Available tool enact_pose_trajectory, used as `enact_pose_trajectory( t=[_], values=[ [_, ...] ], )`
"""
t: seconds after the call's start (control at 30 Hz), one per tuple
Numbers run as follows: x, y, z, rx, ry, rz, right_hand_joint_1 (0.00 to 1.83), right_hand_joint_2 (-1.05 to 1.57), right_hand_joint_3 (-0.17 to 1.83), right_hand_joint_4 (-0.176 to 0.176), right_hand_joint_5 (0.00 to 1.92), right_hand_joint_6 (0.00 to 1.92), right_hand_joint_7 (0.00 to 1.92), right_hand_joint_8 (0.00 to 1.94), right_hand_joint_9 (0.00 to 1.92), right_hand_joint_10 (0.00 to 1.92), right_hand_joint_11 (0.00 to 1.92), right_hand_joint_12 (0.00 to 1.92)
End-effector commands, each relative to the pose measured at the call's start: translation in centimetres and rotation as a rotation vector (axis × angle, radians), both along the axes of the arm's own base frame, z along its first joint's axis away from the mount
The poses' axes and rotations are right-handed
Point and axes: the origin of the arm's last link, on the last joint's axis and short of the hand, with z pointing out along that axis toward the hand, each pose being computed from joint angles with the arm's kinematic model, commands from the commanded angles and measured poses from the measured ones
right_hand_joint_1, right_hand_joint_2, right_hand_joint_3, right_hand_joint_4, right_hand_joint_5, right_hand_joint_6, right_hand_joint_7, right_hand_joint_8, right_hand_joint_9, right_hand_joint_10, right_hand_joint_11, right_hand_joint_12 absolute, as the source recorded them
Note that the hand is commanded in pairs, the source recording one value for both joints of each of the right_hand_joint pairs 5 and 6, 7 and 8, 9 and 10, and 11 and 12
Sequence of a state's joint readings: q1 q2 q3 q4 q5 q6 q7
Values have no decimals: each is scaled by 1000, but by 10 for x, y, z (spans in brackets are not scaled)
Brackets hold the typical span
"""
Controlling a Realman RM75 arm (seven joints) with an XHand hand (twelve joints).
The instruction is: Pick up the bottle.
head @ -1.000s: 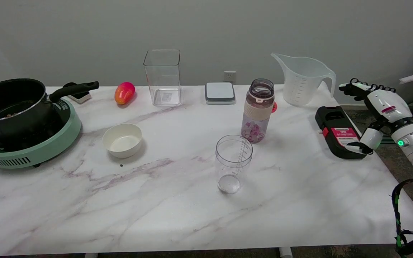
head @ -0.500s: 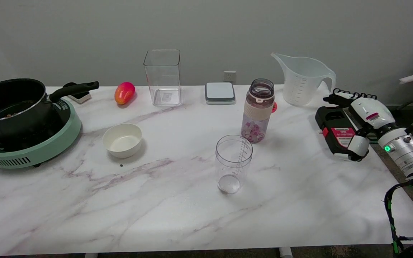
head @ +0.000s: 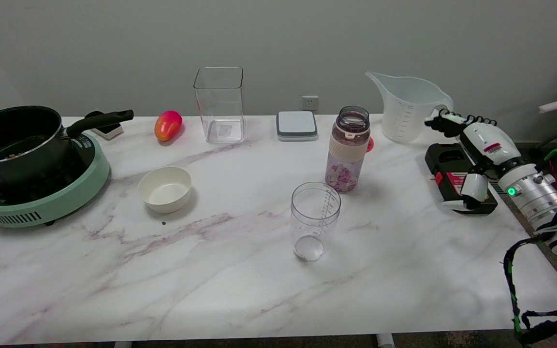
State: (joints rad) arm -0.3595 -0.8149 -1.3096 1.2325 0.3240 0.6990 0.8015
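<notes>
Under our right hand [head: 474,152] lies a flat black device with a red-and-white label [head: 457,179]; we hover over its far end, fingers spread wide and holding nothing, thumb hanging down toward its near edge. Just beyond our fingertips stands a translucent plastic measuring jug [head: 409,106] with a spout and a handle, the handle turned toward us. The bottle [head: 347,150] stands upright well to our left on the marble table [head: 211,270], apart from everything we touch: clear smoky plastic, a pale band round its upper body, no cap, pink and white pieces in its bottom. A small red thing [head: 370,144] peeks out just behind it. Nearer than the bottle, and further left still, stands a clear round measuring cup [head: 315,220]. Nothing stands on the bare veined marble between our hand and the bottle. Far to our left we see a grey-lidded square box [head: 297,125], a tall clear square container [head: 219,104], a red-orange mango [head: 168,125], a white bowl [head: 165,188], and a black pot [head: 15,140] on a round green cooker [head: 51,200].
</notes>
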Motion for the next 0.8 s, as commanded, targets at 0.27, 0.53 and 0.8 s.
enact_pose_trajectory(
  t=[0.27, 0.53, 0.8],
  values=[
    [5, -40, 0, -5, -1043, 251, 1308, -1047, 1355, 0, 197, 197, 377, 377, 481, 481, 636, 636],
    [-33, -31, 6, 36, -1177, 245, 1258, -1047, 1178, 0, 105, 105, 302, 302, 413, 413, 535, 535],
    [-54, -27, -5, 49, -1279, 256, 1226, -1047, 1084, 0, 43, 43, 316, 316, 416, 416, 523, 523]
  ],
)
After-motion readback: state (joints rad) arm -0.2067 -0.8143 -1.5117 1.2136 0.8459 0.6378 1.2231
